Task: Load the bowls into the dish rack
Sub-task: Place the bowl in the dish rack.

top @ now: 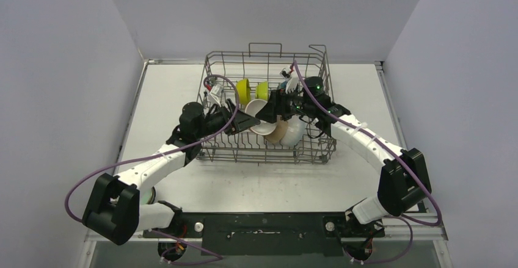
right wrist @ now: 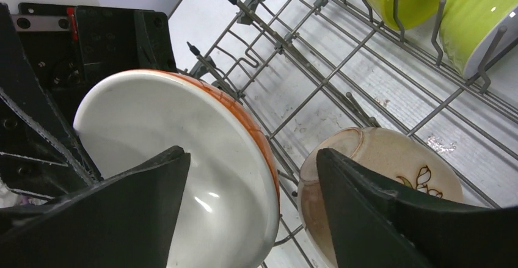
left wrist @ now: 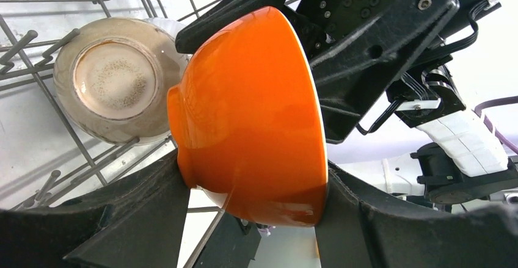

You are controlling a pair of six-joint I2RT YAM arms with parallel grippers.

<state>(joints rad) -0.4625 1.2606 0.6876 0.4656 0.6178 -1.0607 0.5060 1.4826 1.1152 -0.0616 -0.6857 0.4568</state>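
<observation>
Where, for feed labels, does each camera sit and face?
Top external: above the bases, facing down on the dish rack; both arms.
Left wrist: left arm, facing the orange bowl in the left claw.
Right wrist: right arm, facing into the rack; open right claw.
Both wrists share the orange bowl and beige bowl.

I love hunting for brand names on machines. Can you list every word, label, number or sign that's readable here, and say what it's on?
None: no text can be read in any view.
orange bowl: plain glaze, no lettering.
beige bowl: a painted flower motif only, no words.
lime bowl and dish rack: unmarked.
right arm's white cover: no legible label; any marking is too small to tell.
</observation>
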